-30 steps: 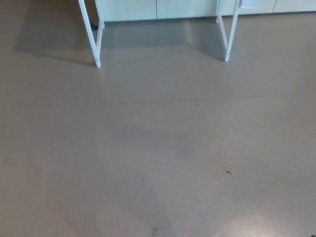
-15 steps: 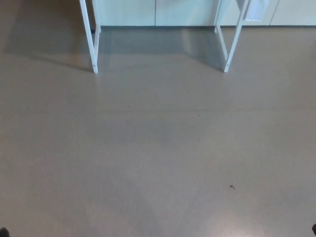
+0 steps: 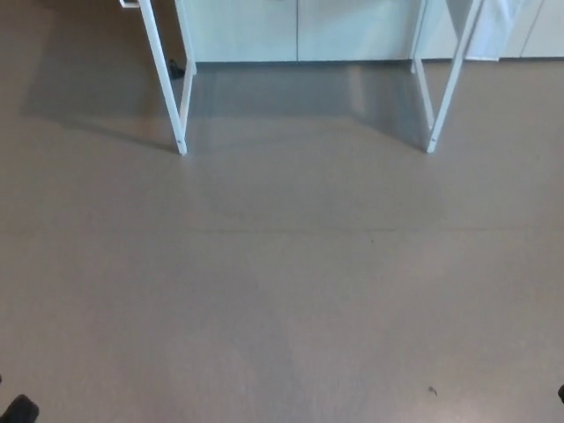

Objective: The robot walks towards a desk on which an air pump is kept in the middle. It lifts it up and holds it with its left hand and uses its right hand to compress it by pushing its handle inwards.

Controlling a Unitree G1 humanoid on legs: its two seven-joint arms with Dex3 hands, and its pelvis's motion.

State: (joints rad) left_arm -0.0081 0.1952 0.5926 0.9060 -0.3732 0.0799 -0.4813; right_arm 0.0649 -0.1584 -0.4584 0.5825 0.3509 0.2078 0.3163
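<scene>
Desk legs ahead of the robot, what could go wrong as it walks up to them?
1. The white desk legs stand close ahead; a drifting step could clip one.
2. The desktop and pump are out of view, so the approach may stop misaligned with the pump.
3. A pale glare patch on the floor hints at a smooth surface; a foot might slip.

A smooth, grey-brown floor (image 3: 282,291) filled nearly the whole head view, with a faint seam line crossing it from left to right. At the far end stood the thin white metal legs of a desk: one pair on the left (image 3: 172,84) and one pair on the right (image 3: 445,84), each casting a soft shadow leftward. Behind them ran pale cream cabinet fronts (image 3: 300,31) along the far wall. A small dark speck (image 3: 432,389) lay near right.
</scene>
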